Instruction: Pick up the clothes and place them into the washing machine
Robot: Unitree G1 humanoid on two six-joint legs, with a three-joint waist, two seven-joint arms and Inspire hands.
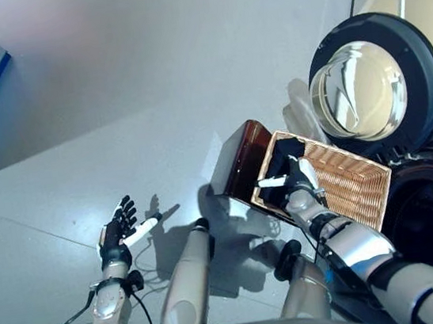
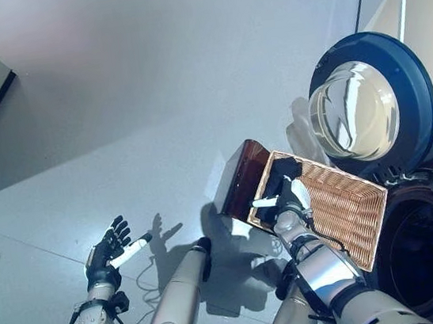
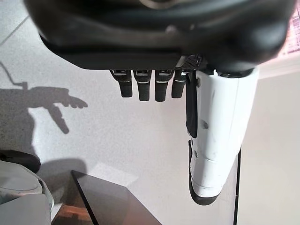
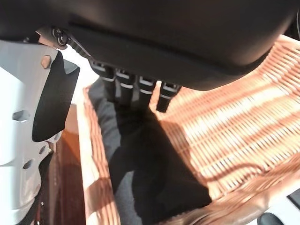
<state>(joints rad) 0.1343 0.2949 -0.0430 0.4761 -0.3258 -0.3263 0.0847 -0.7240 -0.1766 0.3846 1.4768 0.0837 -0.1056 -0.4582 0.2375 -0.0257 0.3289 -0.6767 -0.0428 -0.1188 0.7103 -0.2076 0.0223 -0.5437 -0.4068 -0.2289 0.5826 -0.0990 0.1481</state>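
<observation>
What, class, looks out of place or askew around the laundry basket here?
Nothing stands out. The wicker basket sits on a brown stand, dark clothes bunched in one corner under the right hand. The washer door is open.

Two silver-grey arms with a glossy metallic sheen end in dark hands — the left hand (image 1: 117,232) at the lower left of the head views, the right hand (image 1: 300,180) right of centre. Each thumb wears a white cover; the left wrist view shows small holes in it and a black tip. Black bands ring the wrists and the right forearm — the fingers (image 3: 143,87) carry pale silver bars.
</observation>
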